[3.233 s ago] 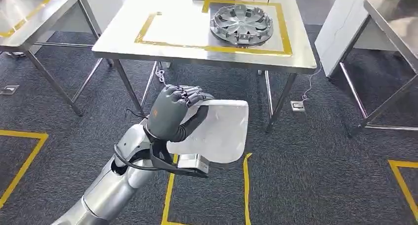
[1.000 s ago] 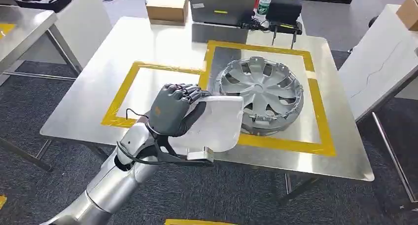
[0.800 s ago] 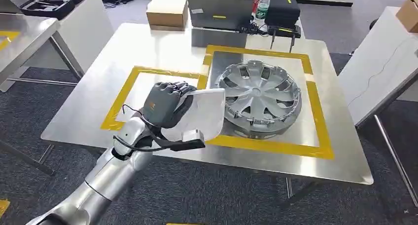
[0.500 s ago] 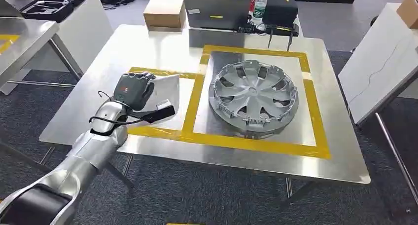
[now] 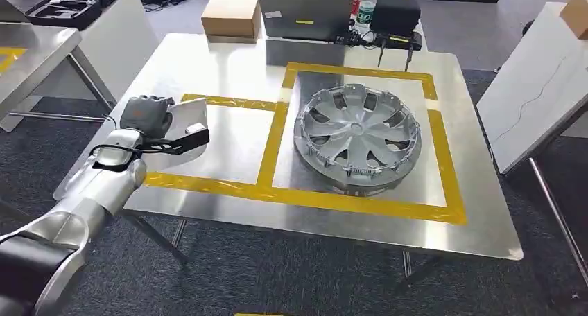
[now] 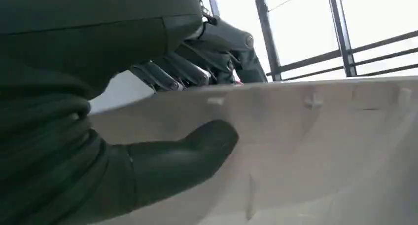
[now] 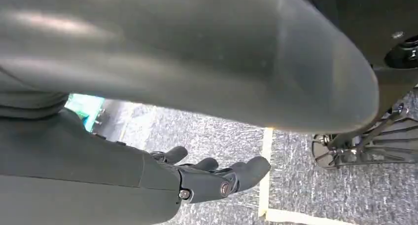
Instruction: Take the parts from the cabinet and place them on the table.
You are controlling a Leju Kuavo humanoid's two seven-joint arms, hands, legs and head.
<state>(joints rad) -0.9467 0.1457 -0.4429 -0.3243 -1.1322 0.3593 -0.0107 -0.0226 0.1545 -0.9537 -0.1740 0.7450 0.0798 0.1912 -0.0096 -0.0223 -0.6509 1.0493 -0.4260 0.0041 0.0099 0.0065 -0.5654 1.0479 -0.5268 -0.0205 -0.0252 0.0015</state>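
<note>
- Right hand (image 7: pixel 217 178): hangs low over grey carpet, fingers loosely apart, nothing in it.
- Left hand (image 5: pixel 144 114): gripping the white moulded plastic panel (image 5: pixel 186 118) by its near edge. Left wrist view shows the thumb (image 6: pixel 197 148) across the inner face and fingers (image 6: pixel 182 73) hooked over the rim.
- Panel sits above the left part of the steel table (image 5: pixel 229 59), at the left yellow-taped square (image 5: pixel 232 144). Can't tell if it touches the surface yet.
- Handling, my read: thin shell, light, stiff enough to keep shape but flexes under squeeze. Smooth, so slippery. Small moulded ribs and clips on the inner face look snappable. Edge grip clear of the clips is right; set it down flat, don't drop it.
- Right yellow-taped square (image 5: pixel 438 150): holds the silver plastic wheel cover (image 5: pixel 357 134), lying flat, well apart from the panel.
- Far edge of the table: brown cardboard box (image 5: pixel 231 14), closed; grey laptop (image 5: pixel 305 14); black case (image 5: pixel 395 7). Contents not visible.
- Far left, on another table: open black tool tray (image 5: pixel 73 1), contents too small to make out.
</note>
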